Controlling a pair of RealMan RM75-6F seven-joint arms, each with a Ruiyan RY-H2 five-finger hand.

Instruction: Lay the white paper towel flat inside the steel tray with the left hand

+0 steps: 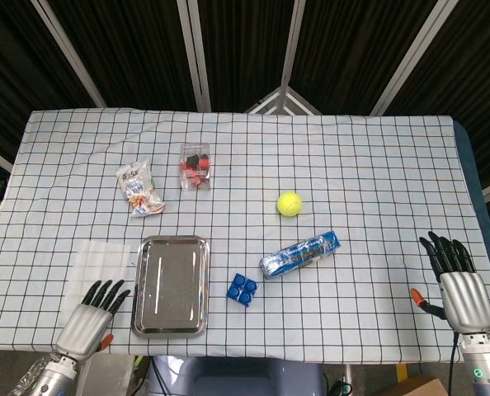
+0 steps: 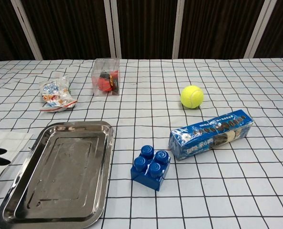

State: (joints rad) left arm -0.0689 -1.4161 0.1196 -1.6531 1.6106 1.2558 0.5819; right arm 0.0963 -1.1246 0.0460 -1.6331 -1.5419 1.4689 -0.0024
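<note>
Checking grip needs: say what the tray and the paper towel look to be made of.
Tray: looks like polished steel, mirror-like glare and a rolled rim. Paper towel: seems thin white paper, matte, slightly translucent, the tablecloth grid faintly showing through it.

Tabletop [image 1: 377, 165] covered in white cloth with black grid. Yellow-green tennis ball [image 1: 289, 203] right of centre, standing alone. Blue cookie package [image 1: 300, 253] lying on its side, angled, nearer than the ball and well apart from it. Blue toy brick [image 1: 242, 289] with round studs up, just beside the package's left end, not touching. Clear plastic box [image 1: 195, 166] upright toward the far left, red and black pieces inside. Crinkled snack bag [image 1: 138, 188] left of the box, lying flat, red and blue print. Dark slatted wall with pale diagonal bars beyond the far edge.
</note>
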